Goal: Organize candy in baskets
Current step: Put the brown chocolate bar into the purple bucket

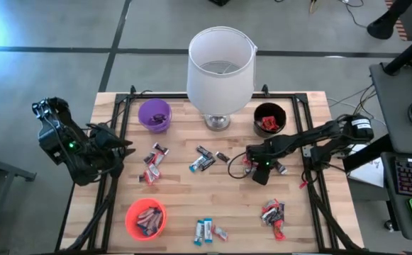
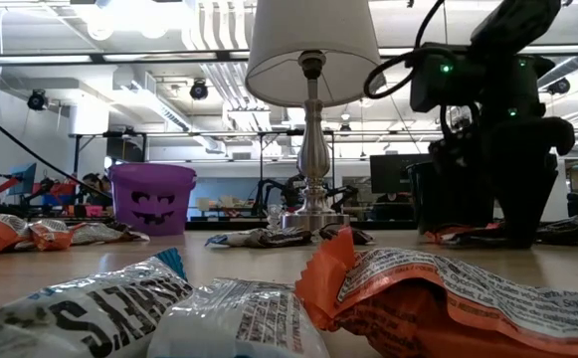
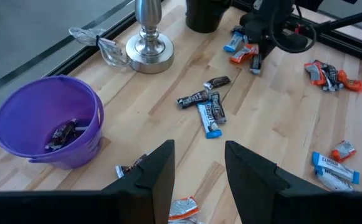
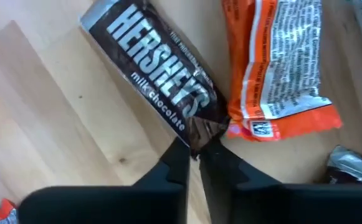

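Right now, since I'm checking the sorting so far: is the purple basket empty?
No. The left wrist view shows at least one dark-wrapped candy lying in the bottom of the purple basket.

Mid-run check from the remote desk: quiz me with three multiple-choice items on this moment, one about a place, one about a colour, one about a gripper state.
1. Where does the lamp stand?
A. between the purple basket and the black basket
B. beside the orange-red basket
C. off the table

2. What colour is the wrapper pinched by the right gripper?
A. blue and white
B. dark brown
C. orange

3. How are the left gripper fingers?
A. clamped on a bar
B. shut on nothing
C. apart, holding nothing

Key:
1 A, the high view shows the lamp at the table's far edge with the purple basket on one side and the black basket on the other.
2 B, the right wrist view shows the fingertips closed on the end of the Hershey's milk chocolate bar.
3 C, the left wrist view shows bare table between them.
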